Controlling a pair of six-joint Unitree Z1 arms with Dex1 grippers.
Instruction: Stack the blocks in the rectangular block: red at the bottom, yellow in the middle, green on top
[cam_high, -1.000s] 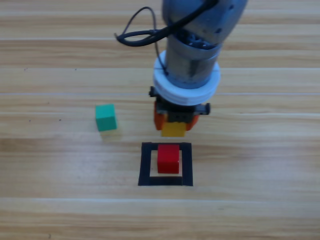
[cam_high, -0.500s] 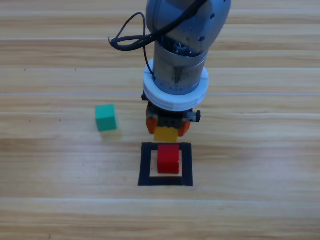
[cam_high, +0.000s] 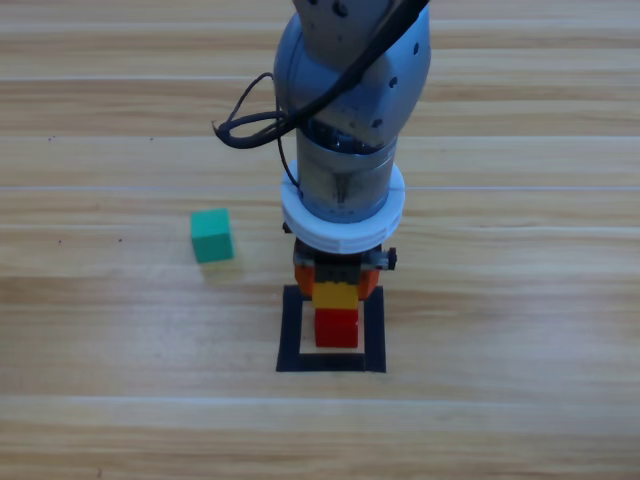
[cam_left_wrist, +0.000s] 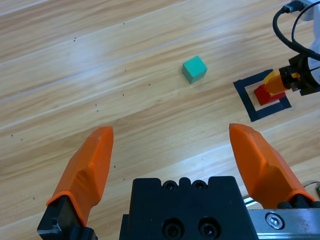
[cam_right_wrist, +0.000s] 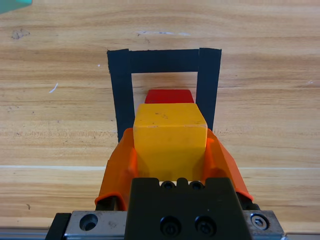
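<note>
The red cube sits inside the black square outline. My right gripper is shut on the yellow cube and holds it over the red cube's far part. In the right wrist view the yellow cube fills the space between the orange jaws, with the red cube just past it inside the square outline. The teal-green cube lies alone on the wood to the left. My left gripper is open, away from the work; its view shows the green cube and the square outline farther off.
A black cable loops off the right arm above the stack. Bare wood lies all around the square outline and the green cube.
The right arm has moved toward the picture's bottom and slightly left with the yellow cube, from beyond the square's far edge to over the red cube. The green cube has not moved.
</note>
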